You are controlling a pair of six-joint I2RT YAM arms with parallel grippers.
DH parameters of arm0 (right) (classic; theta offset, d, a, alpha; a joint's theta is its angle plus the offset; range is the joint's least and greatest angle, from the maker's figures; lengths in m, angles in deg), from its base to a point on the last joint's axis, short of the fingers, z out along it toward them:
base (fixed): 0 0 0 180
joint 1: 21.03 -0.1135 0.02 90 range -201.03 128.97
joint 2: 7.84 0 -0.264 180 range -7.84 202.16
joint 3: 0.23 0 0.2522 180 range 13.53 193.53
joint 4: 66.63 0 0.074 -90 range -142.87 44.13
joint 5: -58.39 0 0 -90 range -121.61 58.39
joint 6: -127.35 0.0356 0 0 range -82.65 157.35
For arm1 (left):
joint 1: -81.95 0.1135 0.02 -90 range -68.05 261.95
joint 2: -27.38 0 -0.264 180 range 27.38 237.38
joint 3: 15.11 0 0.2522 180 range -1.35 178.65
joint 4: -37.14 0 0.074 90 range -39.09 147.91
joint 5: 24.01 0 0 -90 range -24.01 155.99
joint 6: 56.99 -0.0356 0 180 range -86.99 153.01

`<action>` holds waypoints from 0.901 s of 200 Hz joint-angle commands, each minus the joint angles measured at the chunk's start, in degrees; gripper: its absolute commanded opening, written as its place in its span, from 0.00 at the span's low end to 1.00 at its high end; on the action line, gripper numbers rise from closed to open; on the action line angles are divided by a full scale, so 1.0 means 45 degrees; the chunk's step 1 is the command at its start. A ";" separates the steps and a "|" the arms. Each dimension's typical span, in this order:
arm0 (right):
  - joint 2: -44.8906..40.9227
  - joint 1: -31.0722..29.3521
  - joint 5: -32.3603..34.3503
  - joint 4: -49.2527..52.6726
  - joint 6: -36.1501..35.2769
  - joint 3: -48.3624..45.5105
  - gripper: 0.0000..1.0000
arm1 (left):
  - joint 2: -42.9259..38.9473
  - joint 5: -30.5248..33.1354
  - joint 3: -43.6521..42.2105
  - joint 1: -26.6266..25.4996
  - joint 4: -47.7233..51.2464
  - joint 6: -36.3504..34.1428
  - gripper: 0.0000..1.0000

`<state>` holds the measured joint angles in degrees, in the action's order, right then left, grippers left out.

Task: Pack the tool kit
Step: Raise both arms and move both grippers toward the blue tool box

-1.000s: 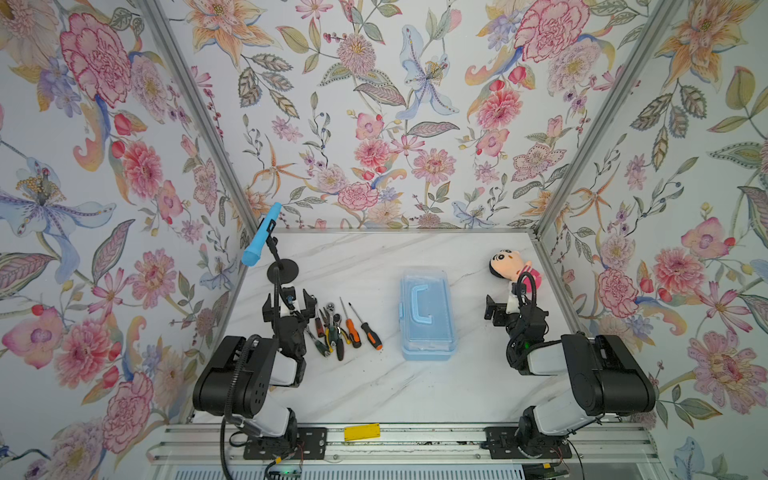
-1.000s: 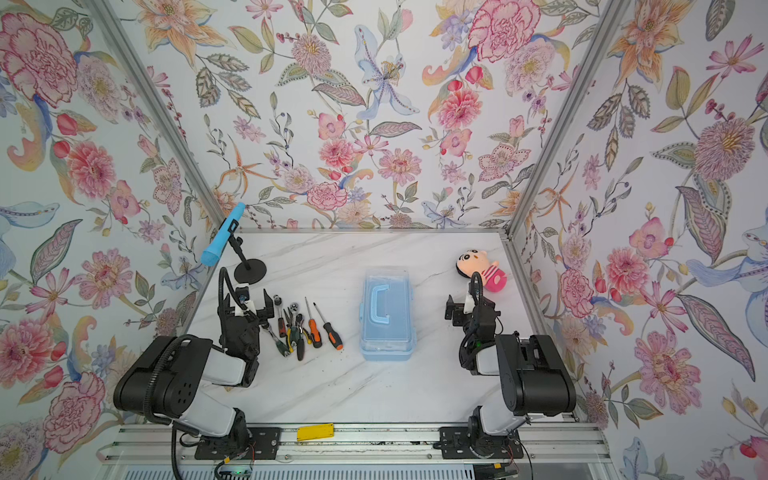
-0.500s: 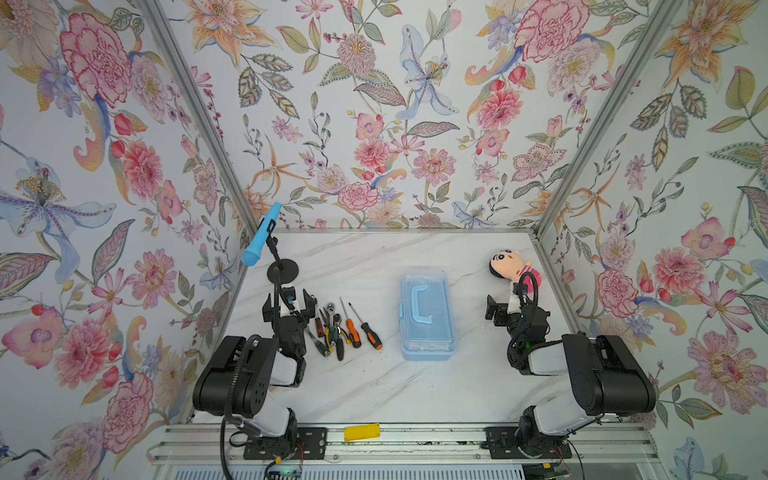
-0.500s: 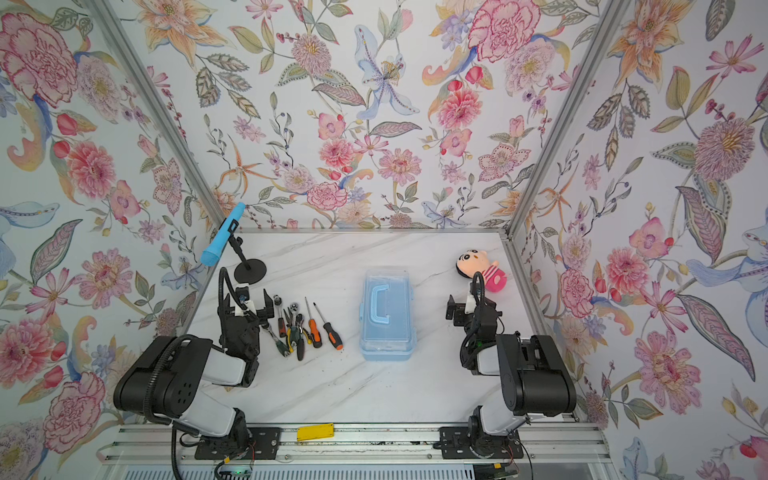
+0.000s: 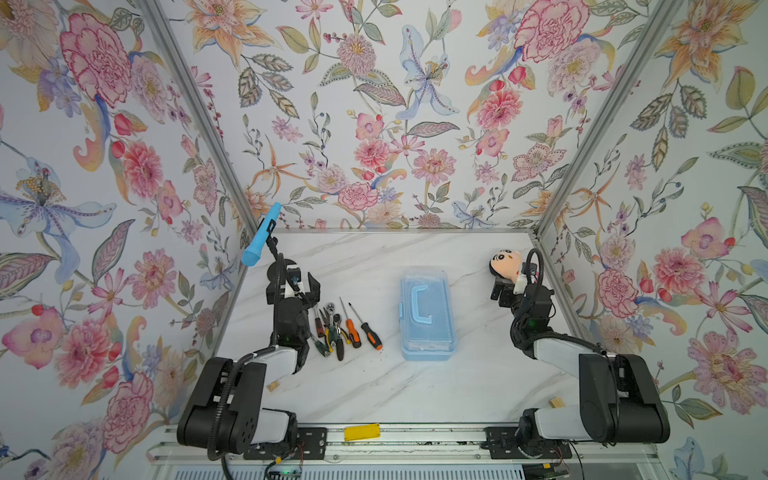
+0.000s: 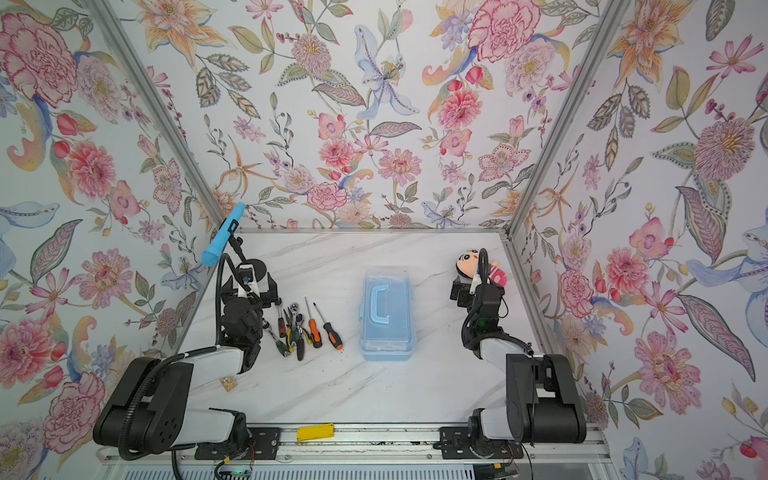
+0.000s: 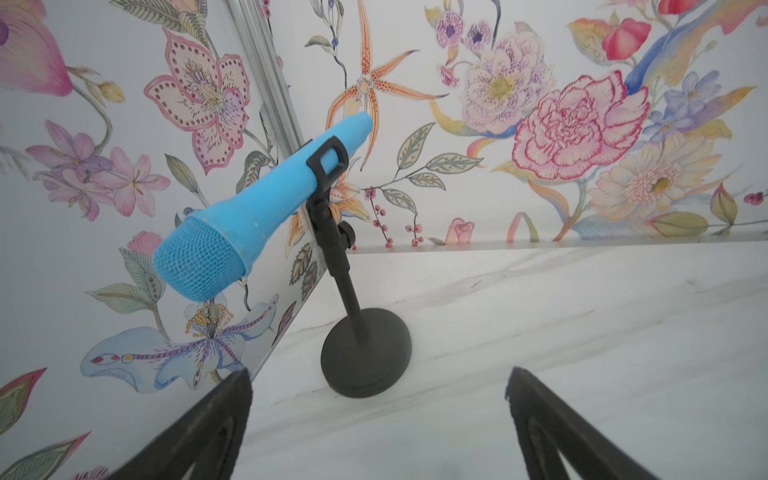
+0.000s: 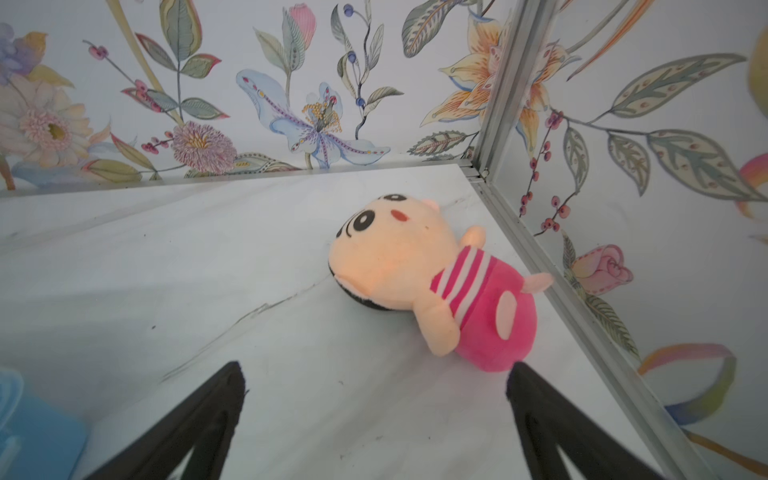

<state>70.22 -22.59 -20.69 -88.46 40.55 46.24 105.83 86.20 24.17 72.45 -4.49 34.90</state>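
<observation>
Lid-down light-blue tool kit (image 5: 426,316) lying mid-bench (image 5: 374,386), screwdrivers (image 5: 353,330), pliers (image 5: 332,335) and ratchets (image 5: 330,308) in a row just beside the left arm, left fingers (image 7: 237,395) spread wide and empty, facing a blue microphone (image 7: 257,208), right fingers (image 8: 230,386) spread wide and empty near a plush doll (image 8: 415,274)

Both top views look steeply down from high above the front edge of the desk (image 5: 374,386) toward the back wall (image 5: 374,124), and share almost the whole scene, tool kit (image 5: 426,320) included. The left wrist camera sits low and close over the desk, facing past the left fingers (image 7: 195,436) to the microphone (image 7: 232,208) in one back corner; the right wrist camera, equally low, faces past the right fingers (image 8: 174,436) to the plush doll (image 8: 395,266) in the opposite corner.
</observation>
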 commanded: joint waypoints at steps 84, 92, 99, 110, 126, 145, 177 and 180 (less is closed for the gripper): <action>-0.0016 -0.4714 0.0149 1.1897 0.3512 0.8097 0.99 | 0.0551 -0.5792 0.6151 -0.1654 0.8986 0.6397 0.99; 0.0410 -0.5207 -0.0019 1.2717 0.3578 0.8942 0.97 | 0.0624 -0.6034 0.6193 -0.1978 0.9078 0.6563 0.98; 0.0724 -0.5495 -0.0193 1.3273 0.3829 0.9526 0.94 | 0.0697 -0.6108 0.6233 -0.2267 0.9237 0.6647 0.97; 0.1030 -0.5811 -0.1002 1.3607 0.4178 1.0063 0.90 | 0.0871 -0.6160 0.6279 -0.2685 0.9426 0.6689 0.95; 0.1537 -0.5873 -0.2497 1.3904 0.4797 1.0529 0.79 | 0.1183 -0.6366 0.6214 -0.3085 0.9464 0.6876 0.94; 0.2208 -0.5898 -0.3975 1.4197 0.5428 1.0784 0.65 | 0.1497 -0.6767 0.6080 -0.3403 0.9153 0.7158 0.92; 0.2558 -0.6149 -0.5188 1.4199 0.5960 1.0389 0.49 | 0.1801 -0.6790 0.5879 -0.3774 0.8989 0.7564 0.90; 0.2568 -0.6173 -0.5223 1.4199 0.5996 1.0339 0.49 | 0.1830 -0.6777 0.5841 -0.3811 0.8985 0.7565 0.90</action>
<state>81.45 -49.43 -37.59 -27.94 63.81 93.97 113.29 57.09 51.29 56.38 35.90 66.57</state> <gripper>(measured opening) 0.513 0.904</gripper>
